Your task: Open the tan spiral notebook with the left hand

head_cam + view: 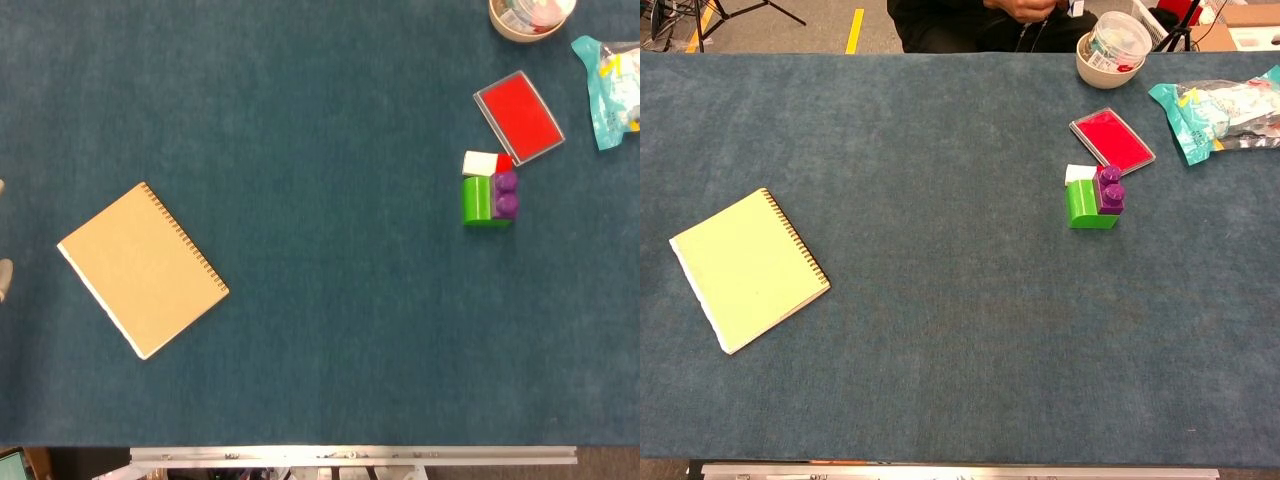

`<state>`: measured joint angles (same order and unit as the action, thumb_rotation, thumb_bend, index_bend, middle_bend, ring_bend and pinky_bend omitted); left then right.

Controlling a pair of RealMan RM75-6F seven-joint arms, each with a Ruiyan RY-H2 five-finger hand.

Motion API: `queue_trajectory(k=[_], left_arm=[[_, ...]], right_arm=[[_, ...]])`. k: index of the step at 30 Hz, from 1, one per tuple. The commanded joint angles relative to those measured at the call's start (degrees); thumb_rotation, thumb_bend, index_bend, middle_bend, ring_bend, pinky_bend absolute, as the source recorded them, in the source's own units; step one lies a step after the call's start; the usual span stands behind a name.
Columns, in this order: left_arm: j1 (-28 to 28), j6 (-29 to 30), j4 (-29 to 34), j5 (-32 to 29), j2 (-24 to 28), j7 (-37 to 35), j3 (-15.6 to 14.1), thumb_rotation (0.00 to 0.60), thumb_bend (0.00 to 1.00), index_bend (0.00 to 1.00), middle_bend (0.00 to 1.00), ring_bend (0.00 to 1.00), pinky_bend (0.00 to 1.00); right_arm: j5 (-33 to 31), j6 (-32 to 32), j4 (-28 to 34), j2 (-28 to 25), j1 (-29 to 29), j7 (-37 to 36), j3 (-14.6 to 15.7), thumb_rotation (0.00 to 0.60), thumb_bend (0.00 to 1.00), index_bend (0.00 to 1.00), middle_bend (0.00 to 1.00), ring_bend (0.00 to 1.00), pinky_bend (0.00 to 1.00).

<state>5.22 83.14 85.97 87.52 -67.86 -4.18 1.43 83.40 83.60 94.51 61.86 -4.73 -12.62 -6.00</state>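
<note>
The tan spiral notebook point(142, 269) lies closed and flat on the blue table cloth at the left, turned at an angle, its wire spiral along the upper right edge. In the chest view the same notebook point(748, 268) looks yellow-green. Only pale fingertips point(3, 278) of my left hand point(2, 272) poke in at the far left edge of the head view, a short way left of the notebook and not touching it. How that hand is posed is cut off. The chest view shows no hand. My right hand appears in neither view.
At the back right stand a red flat case point(518, 116), a white and red block point(484, 162), a green and purple block stack point(488, 198), a round tub point(530, 15) and a teal packet point(608, 88). A person sits behind the table's far edge point(980, 25).
</note>
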Motion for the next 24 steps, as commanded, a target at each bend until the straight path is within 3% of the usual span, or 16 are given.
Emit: queue_trajectory(k=[1,8,14,24], left_arm=[[2.46,-2.84,-7.99,3.79,-0.85,-6.08,-1.81,0.6,0.31,0.11,0.19,0.17,0.18],[4.95,-0.9,-23.28,10.45,-6.4,-15.98,-4.29,0.6,0.19,0.11,0.17,0.17,0.15],[6.51,3.43,-34.62,15.68,-11.83,-20.28,-6.45,0.6,0.15,0.1,0.14,0.16,0.15],[9.02,5.68,-42.93,20.38,-17.6,-21.27,-9.92,0.6,0.15,0.1,0.14,0.16,0.15]], right_arm=[[0.13,0.05,0.03,-0.03,0.0,-0.04,0.04,0.6,0.53,0.38,0.37,0.28,0.37],[0.49,0.38,0.43,-0.13,-0.02,0.23,-0.01,0.6,0.53,0.38,0.37,0.28,0.37],[0.86,0.79,0.96,-0.39,0.09,0.51,0.05,0.6,0.53,0.38,0.37,0.28,0.37],[0.93,1.02,1.45,-0.48,0.3,1.21,0.24,0.6,0.53,0.38,0.37,0.28,0.37]])
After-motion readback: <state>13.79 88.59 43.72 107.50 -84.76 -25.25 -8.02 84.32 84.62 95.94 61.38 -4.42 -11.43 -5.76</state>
